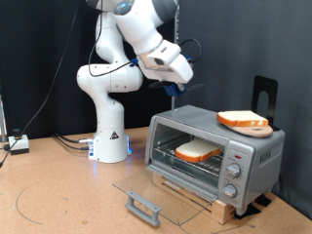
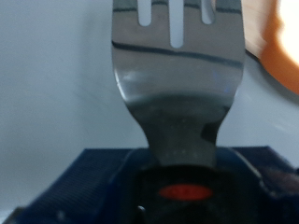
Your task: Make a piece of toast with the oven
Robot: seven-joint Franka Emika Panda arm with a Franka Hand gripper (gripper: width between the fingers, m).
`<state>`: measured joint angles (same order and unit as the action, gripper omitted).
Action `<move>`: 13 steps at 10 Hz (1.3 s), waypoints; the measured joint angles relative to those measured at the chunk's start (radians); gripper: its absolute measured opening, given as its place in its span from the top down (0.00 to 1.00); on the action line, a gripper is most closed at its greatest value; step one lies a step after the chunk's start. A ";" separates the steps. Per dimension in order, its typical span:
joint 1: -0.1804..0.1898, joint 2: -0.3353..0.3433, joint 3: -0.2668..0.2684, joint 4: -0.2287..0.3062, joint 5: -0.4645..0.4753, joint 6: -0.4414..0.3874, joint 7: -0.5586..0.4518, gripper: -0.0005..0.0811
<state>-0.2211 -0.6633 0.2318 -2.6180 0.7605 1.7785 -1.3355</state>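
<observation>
Two pale tan bread slices: piece of toast [image 1: 198,151] on wire rack inside silver boxy oven [image 1: 216,151], door down; twin [image 1: 243,121] on roof at 1 o'clock. My jaws pinching metal fork-spatula [image 2: 177,75] above oven. Toast light, crumbly; lift under flat face.

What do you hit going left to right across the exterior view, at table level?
White robot base → open glass oven door with grey bar handle → pale bread slice on the wire rack → silver boxy toaster oven's knob panel.
</observation>
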 joint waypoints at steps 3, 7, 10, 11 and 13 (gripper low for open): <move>0.047 -0.006 0.063 -0.009 0.039 -0.040 0.033 0.48; 0.049 -0.023 0.143 -0.079 0.046 0.049 0.066 0.48; 0.054 -0.024 0.180 -0.126 0.072 0.073 0.057 0.48; 0.060 -0.025 0.186 -0.137 0.091 0.082 0.048 0.48; 0.071 -0.026 0.204 -0.151 0.126 0.109 0.044 0.48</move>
<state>-0.1506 -0.6894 0.4356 -2.7689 0.8869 1.8871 -1.2914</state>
